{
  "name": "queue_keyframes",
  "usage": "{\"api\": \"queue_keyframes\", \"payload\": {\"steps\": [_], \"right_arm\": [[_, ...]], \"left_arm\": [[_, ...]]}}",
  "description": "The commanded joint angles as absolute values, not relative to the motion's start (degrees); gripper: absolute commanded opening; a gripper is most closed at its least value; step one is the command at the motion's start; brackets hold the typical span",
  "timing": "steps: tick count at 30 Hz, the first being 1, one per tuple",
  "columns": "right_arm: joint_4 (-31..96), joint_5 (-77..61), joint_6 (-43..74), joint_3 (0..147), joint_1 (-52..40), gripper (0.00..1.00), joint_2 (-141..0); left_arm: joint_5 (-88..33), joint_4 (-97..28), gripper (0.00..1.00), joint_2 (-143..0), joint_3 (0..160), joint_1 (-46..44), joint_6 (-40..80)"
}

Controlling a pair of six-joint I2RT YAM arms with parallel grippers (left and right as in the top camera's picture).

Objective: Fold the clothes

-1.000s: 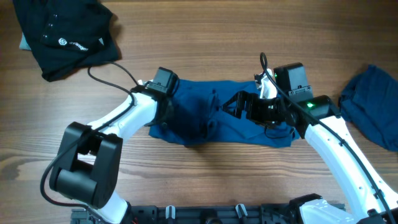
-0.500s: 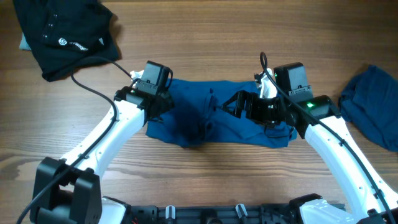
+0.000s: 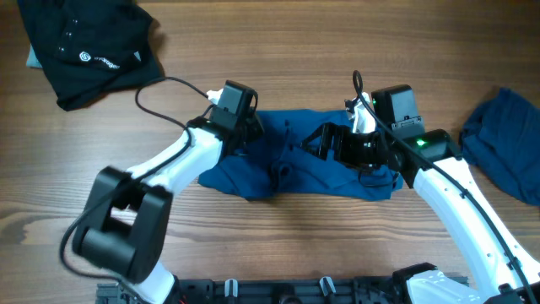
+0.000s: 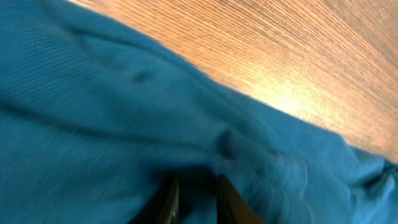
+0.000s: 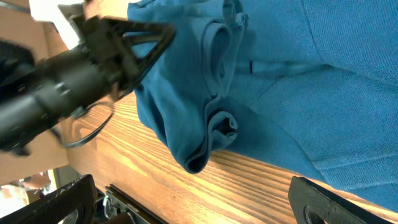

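left gripper (image 4: 195, 186) is slightly open over a fold of the mid-blue shirt (image 3: 325, 180) lying on the worktop (image 3: 278, 51); right gripper (image 3: 308, 143) gapes wide, holding nothing

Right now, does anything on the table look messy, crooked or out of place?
The mid-blue shirt in the middle is bunched and wrinkled, not flat, with a lump of folds near its front edge. A darker blue garment lies crumpled at the right edge, and a black garment is heaped far left.

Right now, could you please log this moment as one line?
left end effector: slightly open above shirt | right end effector: open | shirt: bunched
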State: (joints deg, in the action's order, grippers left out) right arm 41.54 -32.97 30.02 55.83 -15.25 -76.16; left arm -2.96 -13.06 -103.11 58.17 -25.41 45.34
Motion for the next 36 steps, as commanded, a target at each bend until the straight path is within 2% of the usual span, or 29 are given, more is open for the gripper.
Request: {"api": "queue_keyframes", "payload": {"steps": [1,5,14,18,21,23,28,31,36], "right_arm": [[41.63,-32.64,30.17,55.64,-15.42,1.0,-76.62],[42.92,-32.62,30.17,55.64,-15.42,0.99,-76.62],[44.27,-32.6,29.95,55.64,-15.42,0.99,-76.62],[43.9,-32.58,29.95,55.64,-15.42,1.0,-76.62],[43.22,-32.58,30.02,55.64,-15.42,1.0,-76.62],[42.59,-32.6,30.02,55.64,-15.42,0.99,-76.62],[41.76,-32.62,30.55,55.64,-15.42,1.0,-76.62],[41.85,-32.62,31.51,55.64,-15.42,1.0,-76.62],[42.0,-32.62,31.7,55.64,-15.42,1.0,-76.62]], "left_arm": [[-4.23,-8.67,0.25,-107.87,58.83,-25.39,45.41],[-3.95,-5.08,0.32,-109.12,58.83,-24.75,45.21],[-10.9,-5.45,0.32,-99.85,58.85,-20.84,44.05],[-11.2,-10.17,0.34,-91.33,58.85,-20.62,40.66],[-11.55,-18.81,0.33,-85.01,58.85,-21.12,40.66],[-11.55,-25.23,0.3,-82.39,58.85,-21.8,40.69],[-11.88,-39.7,0.12,-83.46,58.72,-25.3,40.77],[-14.02,-43.27,0.07,-85.65,58.72,-27.29,40.75],[-15.64,-42.22,0.05,-90.63,58.72,-31.57,41.21]]}}
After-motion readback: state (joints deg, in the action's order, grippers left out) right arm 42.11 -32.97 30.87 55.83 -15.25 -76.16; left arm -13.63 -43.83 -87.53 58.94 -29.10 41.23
